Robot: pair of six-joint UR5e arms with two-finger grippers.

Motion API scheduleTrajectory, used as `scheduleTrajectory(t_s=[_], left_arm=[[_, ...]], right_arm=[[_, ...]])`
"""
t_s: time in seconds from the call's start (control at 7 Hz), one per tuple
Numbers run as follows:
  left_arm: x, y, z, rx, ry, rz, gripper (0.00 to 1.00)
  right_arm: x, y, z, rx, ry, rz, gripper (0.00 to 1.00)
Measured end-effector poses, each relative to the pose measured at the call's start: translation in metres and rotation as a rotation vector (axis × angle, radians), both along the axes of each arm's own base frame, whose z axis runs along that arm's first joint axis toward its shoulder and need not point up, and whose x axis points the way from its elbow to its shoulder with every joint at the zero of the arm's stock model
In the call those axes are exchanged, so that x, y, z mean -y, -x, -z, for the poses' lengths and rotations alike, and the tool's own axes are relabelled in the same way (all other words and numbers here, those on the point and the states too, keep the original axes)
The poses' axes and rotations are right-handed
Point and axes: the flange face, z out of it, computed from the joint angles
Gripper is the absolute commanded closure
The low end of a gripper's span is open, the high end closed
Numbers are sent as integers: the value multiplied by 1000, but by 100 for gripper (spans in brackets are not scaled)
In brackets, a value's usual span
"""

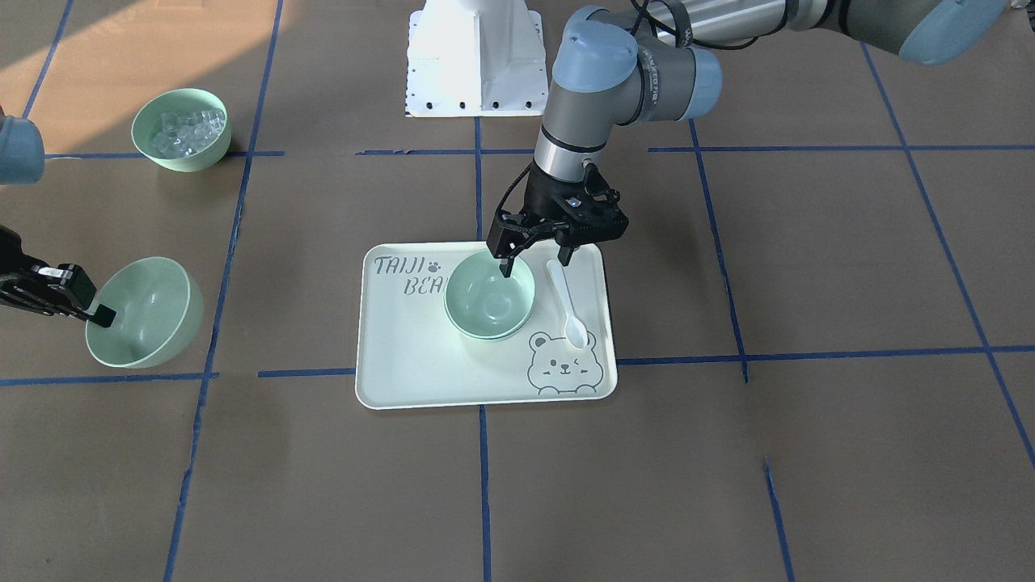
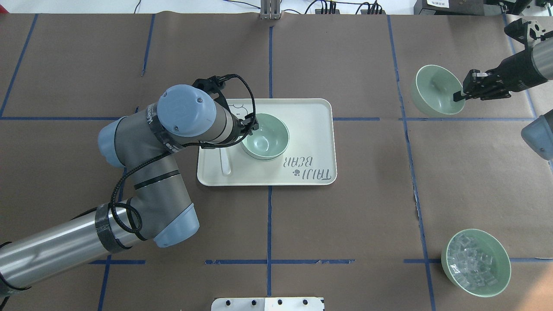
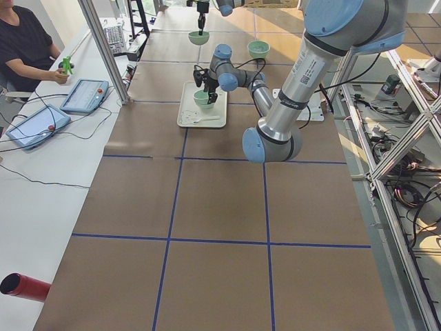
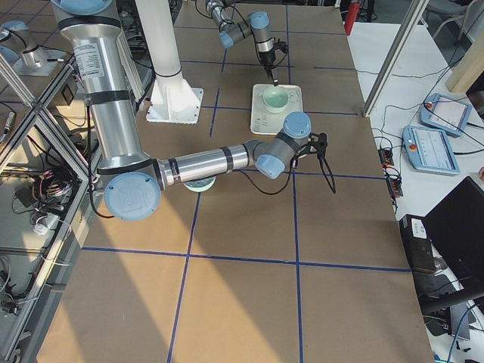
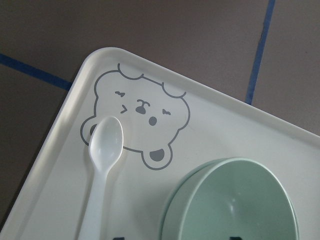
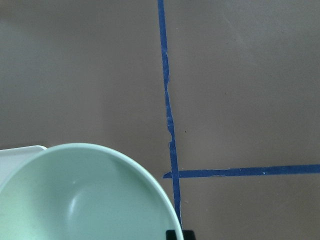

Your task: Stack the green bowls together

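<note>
Two green bowls [image 1: 489, 301] sit nested on the bear tray [image 1: 404, 364], with the left fingers [image 1: 506, 265] spread open above their rim. Off to the side, the right fingers [image 1: 99, 315] pinch the third bowl [image 1: 154, 311] by its rim, tilted.

1. On the tray [image 1: 404, 392] you can read "TAIJI" in grey letters, with a small paw print after it.
2. Below it stands "BEA". The green bowl [image 1: 489, 295] covers the last letter in the front-facing view, but the overhead view shows you the whole word "BEAR", upside down.
3. The opposite corner of the tray carries a grey bear face [image 1: 560, 365].
4. The left arm [image 1: 623, 81] has small lettering, perhaps the maker's name; you cannot read it.
</note>
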Motion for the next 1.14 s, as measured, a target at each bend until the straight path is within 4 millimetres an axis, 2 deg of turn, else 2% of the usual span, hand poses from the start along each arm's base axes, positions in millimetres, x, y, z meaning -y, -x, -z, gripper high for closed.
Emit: scheduleTrajectory(t_s=[0.29,0.57,0.86,1.14], left_arm=[[24,49,2,47,-68,-51,0],[44,100,-11,98,-135,-61,0],[63,142,-31,139,-178,-90,0],[78,177,-56,194,-222,-110,0]], right_arm=[[6,47,48,40,14,16,100],[0,119,103,55,13,19,100],[-20,197,165,18,5,23,100],[-52,261,220,-41,-15,27,100]])
